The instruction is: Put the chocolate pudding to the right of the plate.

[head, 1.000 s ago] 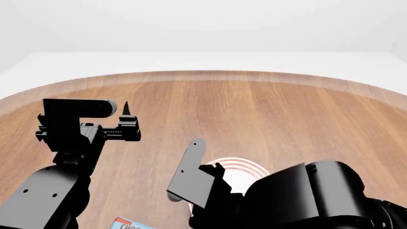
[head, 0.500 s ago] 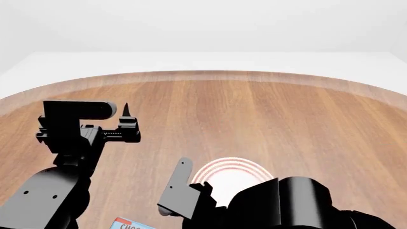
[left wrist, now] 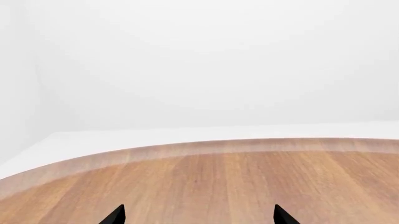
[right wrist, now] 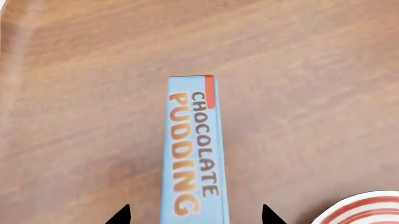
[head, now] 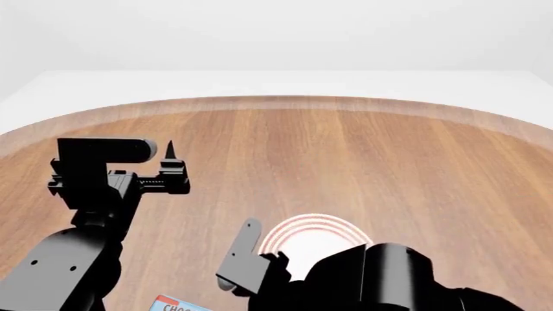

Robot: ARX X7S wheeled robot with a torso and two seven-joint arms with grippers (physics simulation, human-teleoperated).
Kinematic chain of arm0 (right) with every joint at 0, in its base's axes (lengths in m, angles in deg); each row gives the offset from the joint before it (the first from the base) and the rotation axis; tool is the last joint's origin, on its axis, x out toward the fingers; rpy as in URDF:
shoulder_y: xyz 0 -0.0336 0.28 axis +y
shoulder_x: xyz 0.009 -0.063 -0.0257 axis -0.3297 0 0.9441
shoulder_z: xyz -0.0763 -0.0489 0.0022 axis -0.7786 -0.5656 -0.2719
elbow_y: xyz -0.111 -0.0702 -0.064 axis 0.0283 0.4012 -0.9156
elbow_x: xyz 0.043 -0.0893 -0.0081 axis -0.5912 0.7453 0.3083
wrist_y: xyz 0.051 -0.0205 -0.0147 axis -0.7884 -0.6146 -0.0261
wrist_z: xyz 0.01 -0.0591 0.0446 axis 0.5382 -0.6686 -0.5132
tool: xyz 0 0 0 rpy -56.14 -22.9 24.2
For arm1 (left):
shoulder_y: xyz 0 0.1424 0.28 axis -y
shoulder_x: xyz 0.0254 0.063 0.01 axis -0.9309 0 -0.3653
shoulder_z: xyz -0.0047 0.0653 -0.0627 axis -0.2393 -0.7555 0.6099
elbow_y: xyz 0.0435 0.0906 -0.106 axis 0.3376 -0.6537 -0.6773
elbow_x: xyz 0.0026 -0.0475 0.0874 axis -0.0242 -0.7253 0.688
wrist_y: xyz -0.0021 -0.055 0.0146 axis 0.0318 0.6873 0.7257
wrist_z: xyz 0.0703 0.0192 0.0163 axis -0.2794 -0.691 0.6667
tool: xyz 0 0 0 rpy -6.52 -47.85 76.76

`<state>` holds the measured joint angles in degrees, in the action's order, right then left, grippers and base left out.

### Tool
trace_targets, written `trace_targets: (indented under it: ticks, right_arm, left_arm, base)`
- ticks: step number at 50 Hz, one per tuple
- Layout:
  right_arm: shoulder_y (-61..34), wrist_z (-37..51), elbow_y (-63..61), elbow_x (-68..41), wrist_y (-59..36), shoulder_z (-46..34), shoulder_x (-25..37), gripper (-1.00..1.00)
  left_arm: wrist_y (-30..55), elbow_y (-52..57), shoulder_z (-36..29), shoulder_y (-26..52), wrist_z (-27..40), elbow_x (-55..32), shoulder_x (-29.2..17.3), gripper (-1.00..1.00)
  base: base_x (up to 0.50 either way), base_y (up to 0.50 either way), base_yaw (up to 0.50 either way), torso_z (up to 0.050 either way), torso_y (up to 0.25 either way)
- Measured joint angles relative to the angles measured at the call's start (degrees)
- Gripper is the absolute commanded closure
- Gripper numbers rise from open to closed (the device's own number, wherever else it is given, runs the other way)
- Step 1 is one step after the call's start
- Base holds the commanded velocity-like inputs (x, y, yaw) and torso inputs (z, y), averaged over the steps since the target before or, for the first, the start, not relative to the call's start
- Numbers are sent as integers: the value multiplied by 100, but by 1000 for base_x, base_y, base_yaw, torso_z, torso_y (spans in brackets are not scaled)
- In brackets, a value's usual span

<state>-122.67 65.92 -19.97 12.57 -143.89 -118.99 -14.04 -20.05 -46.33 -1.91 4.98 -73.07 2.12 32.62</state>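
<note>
The chocolate pudding is a narrow carton on the wooden table, its light blue face with orange "PUDDING" lettering turned up. In the right wrist view it lies between my right gripper's two spread fingertips, which are open and not touching it. In the head view only its corner shows at the bottom edge. The plate, white with red-brown rings, lies just right of the box and is half hidden by my right arm; its rim also shows in the right wrist view. My left gripper is open and empty above the table at the left.
The round wooden table has a curved far edge, with a plain white floor and wall beyond it. My right arm's dark body fills the lower middle of the head view.
My right arm has drawn back toward the near edge and lowered, uncovering more of the plate. The left arm has barely moved.
</note>
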Motion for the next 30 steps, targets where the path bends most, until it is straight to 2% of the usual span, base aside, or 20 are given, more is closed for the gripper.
trace_targets:
  ticks: [30]
  right_arm:
    - [146,-396,828,527,287,-581,-185,-100]
  left_arm:
    - [-57,-29,-21,-45,41,-65,-25,-100]
  base:
    - [0,0,0,0,0]
